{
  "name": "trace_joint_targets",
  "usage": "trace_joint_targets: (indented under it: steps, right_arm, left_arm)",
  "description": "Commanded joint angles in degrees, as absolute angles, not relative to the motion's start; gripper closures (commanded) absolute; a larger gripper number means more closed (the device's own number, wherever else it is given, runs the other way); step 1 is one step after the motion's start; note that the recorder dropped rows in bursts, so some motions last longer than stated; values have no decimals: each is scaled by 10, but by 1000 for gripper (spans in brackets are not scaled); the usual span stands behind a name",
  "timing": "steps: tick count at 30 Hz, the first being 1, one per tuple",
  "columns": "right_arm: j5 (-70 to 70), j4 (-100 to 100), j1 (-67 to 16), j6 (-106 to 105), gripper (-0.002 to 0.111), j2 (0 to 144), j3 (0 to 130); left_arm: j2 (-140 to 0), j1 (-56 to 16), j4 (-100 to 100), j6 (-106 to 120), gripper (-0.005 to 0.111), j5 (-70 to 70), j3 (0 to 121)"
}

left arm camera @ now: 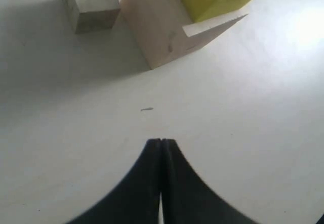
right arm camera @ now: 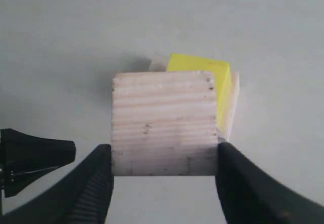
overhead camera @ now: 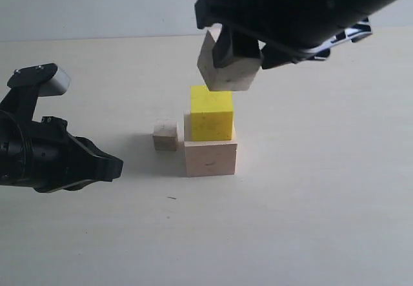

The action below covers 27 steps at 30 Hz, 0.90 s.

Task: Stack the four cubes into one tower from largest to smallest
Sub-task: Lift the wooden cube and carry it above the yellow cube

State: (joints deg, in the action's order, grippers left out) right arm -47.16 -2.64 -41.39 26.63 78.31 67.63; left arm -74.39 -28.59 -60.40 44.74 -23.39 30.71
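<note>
On the far left, left gripper [overhead camera: 117, 166]: jaws were pressed together on nothing, low over the table [overhead camera: 310, 228] and well apart from the cubes. Probably it was parked there to leave the other arm room.
Small cube [overhead camera: 165, 135]: stood on the table just beside the large cube's left side, at the foot of the stack. It goes on last, so it likely waited there.
Large cube [overhead camera: 210, 159]: lay flat on the table as the base, the widest footing for the rest.
Yellow cube [overhead camera: 211, 113]: sat upright on the large cube, roughly centred, with a ledge of bare wood showing along the near edge.
Medium cube [overhead camera: 222, 78]: hung tilted, well above the yellow cube. They did not touch. From the right wrist, yellow showed past one side, so it looked not yet squared.
Right gripper [overhead camera: 240, 55]: reached in from the upper right, jaws spread to the medium cube's width and clamped on opposite faces, leaving the underside free to land.
Step judged: third cube being placed, two stacked.
Risk judged: a tilted release could slide it off.
</note>
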Motion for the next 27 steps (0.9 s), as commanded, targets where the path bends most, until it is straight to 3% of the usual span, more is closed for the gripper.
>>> trace_joint_targets:
  steps: [1,13,27]
  right_arm:
    - [-523,23,-437,291,108,825,748]
    - [-573,59,-450,389,108,924,849]
    - [-601,105,-453,436,108,961,858]
  left_arm:
    - [-739,-286,-608,447,107,-236,306]
    - [-739,-286,-609,448,107,-236,306]
    - [-739,-286,-621,448,107,-236,306]
